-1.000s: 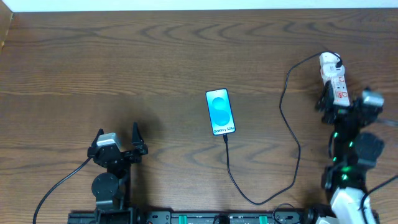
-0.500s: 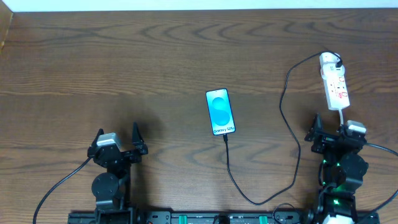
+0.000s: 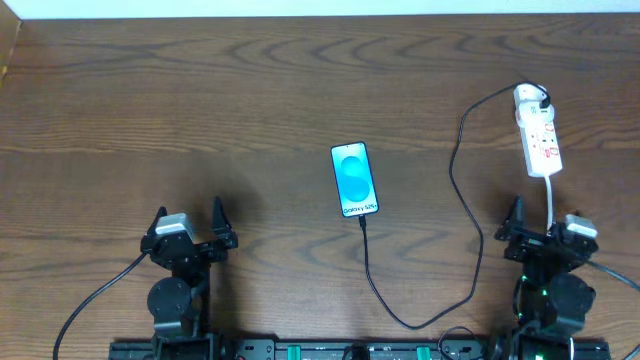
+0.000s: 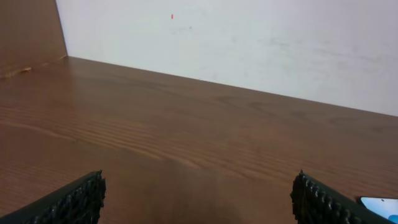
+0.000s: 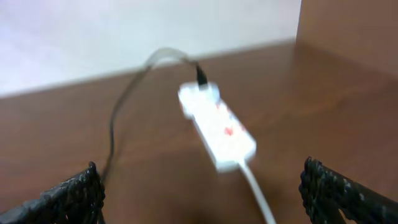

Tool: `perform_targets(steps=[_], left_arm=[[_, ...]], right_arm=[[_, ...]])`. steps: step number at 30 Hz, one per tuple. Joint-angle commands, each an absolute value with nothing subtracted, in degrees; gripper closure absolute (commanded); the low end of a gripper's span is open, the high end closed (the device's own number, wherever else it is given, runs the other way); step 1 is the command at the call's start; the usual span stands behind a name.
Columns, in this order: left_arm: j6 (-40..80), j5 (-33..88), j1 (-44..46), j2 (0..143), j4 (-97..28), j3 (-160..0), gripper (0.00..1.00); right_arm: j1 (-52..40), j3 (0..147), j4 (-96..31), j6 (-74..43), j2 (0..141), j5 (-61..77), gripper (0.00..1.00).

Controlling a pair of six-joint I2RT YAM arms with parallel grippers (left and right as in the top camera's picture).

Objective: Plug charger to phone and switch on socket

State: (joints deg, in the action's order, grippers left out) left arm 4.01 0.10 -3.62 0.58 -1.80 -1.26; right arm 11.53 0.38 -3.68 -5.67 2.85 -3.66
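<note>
The right arm (image 3: 552, 290) has backed away from the power strip (image 3: 538, 140), jaws spread wide. The left arm's (image 3: 175, 290) jaws are spread too. The cable (image 3: 466, 200) joins the phone (image 3: 355, 180), so the job looks done.

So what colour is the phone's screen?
Blue-cyan with dark writing; the phone shows best from overhead.

A brown wood-grain table (image 3: 200, 80) runs back to a white wall (image 4: 249, 43), which carries what may be a tiny red mark (image 4: 172, 17).
</note>
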Motion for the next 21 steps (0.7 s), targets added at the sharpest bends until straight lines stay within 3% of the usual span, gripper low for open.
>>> perform_targets(steps=[1,21], left_arm=[[3.22,-0.47,-3.84,0.23,-4.21,-0.23,0.05],[3.25,-0.47,-3.84,0.23,-4.21,-0.23,0.05]], right_arm=[[11.20,0.30,-4.08,-3.57,0.30,-3.97,0.01],[11.18,0.30,-4.10,-0.34,0.80,-2.85,0.01]])
